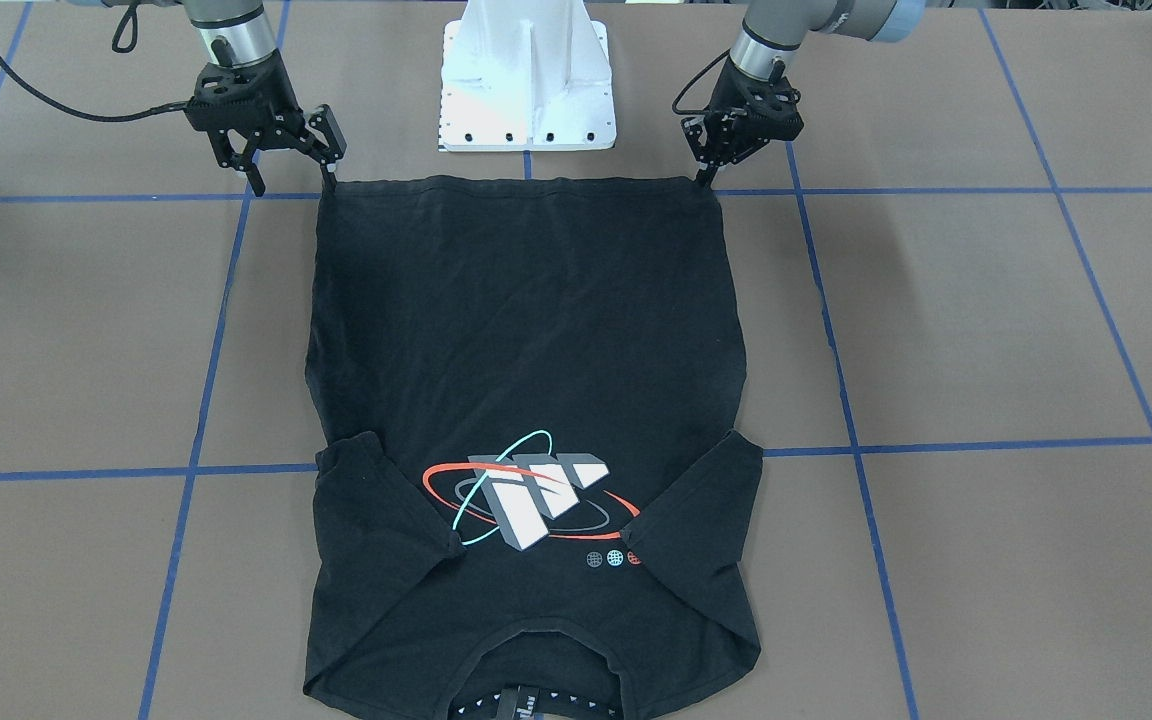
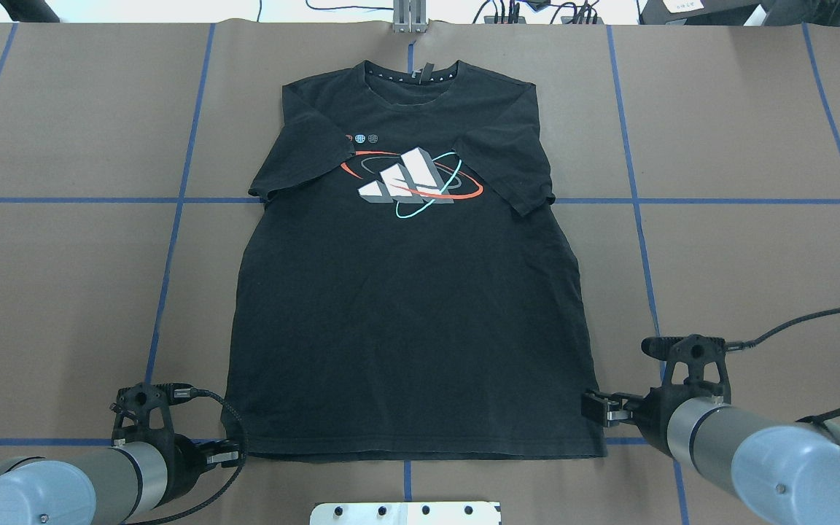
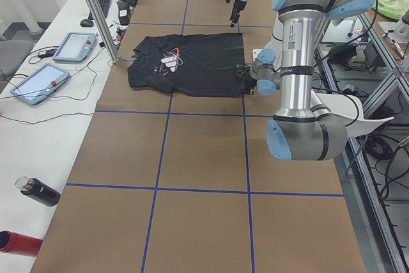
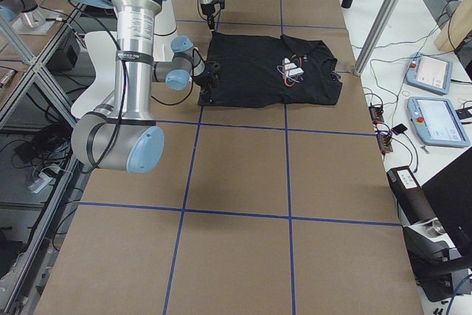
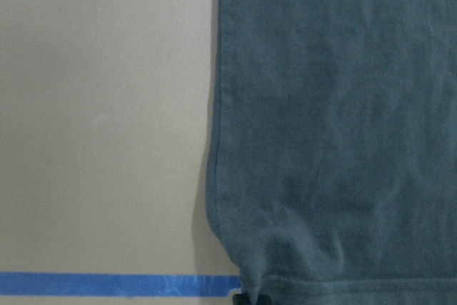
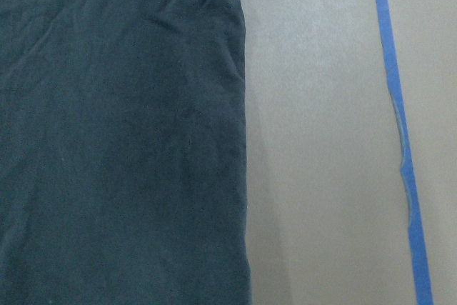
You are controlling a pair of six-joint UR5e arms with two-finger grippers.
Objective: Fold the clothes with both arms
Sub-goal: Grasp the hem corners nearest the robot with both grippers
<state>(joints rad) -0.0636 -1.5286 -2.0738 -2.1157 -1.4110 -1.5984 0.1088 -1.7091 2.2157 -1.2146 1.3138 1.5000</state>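
Note:
The black T-shirt (image 1: 526, 330) lies flat on the brown table, graphic side up, sleeves folded inward, its collar at the far edge and its hem toward the robot's base. In the overhead view my left gripper (image 2: 230, 456) is at the T-shirt's (image 2: 405, 313) left hem corner. From the front, that gripper (image 1: 705, 181) has its fingers pinched together on the corner. The left wrist view shows the cloth (image 5: 343, 141) puckered there. My right gripper (image 1: 293, 180) stands open at the other hem corner, one fingertip (image 1: 329, 178) beside the cloth. The right wrist view shows flat cloth (image 6: 121, 141) beside bare table and blue tape.
The white pedestal base (image 1: 526, 90) stands just behind the hem, between the arms. Blue tape lines (image 2: 172, 240) grid the brown table. A side bench beyond the collar holds two tablets (image 3: 73, 46) and cables. A metal post (image 3: 96, 11) rises near the collar.

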